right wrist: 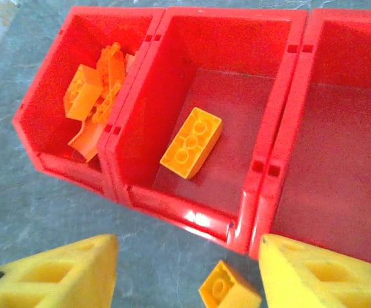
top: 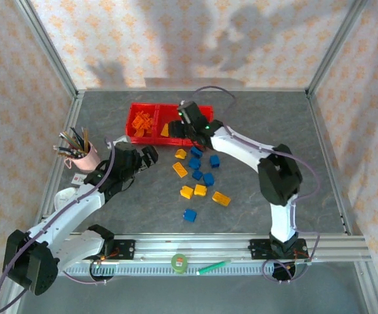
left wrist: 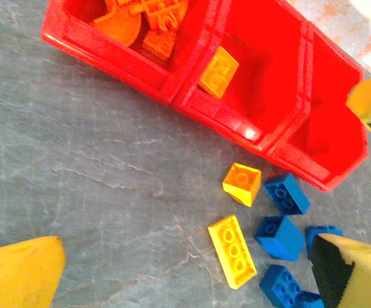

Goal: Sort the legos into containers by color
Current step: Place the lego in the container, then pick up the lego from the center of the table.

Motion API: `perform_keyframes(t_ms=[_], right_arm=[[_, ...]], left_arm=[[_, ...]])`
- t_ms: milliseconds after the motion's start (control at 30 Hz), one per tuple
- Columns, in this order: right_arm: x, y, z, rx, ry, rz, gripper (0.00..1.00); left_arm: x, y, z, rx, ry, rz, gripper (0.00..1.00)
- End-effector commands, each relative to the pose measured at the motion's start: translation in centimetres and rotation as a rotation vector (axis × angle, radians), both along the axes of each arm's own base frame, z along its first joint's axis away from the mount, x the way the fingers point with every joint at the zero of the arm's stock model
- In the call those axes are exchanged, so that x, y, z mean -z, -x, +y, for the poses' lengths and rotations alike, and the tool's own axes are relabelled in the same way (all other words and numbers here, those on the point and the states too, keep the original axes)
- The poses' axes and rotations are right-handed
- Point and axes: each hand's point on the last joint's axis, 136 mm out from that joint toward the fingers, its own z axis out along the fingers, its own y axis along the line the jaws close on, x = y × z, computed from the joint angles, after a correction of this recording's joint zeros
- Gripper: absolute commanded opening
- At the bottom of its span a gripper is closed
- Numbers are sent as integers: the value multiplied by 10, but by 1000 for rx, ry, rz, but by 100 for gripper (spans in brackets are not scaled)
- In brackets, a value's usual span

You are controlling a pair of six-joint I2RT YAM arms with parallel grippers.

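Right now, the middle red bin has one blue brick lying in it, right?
No. The one brick lying in the middle red bin is yellow, not blue; the right wrist view shows it.

Lab cell: aluminium frame [top: 208, 247], wallpapered panels [top: 176, 39]

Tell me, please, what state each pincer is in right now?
Left pincer: open, holding nothing.
Right pincer: open, holding nothing.
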Motion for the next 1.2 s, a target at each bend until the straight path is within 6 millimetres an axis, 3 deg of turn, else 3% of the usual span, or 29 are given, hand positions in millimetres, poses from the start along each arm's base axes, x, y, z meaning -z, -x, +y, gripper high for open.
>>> perform_keyframes(t_ms=[0, 333, 567, 667, 933, 1167], right_arm=[[-11, 16, -10, 3, -64, -17, 63], [24, 69, -56, 4, -63, 75, 80], [43, 87, -94, 52, -98, 135, 93], [43, 92, -108, 75, -118, 140, 100], [40, 97, -135, 130, -182, 148, 100], [38, 97, -145, 147, -202, 147, 100]], left_arm=[[2, 4, -11, 5, 4, 13, 99], [40, 13, -58, 76, -36, 105, 99], [59, 14, -88, 100, -101, 145, 98], [67, 8, -94, 91, -160, 163, 96], [85, -20, -108, 63, -328, 210, 91], [102, -35, -118, 61, -388, 238, 91]])
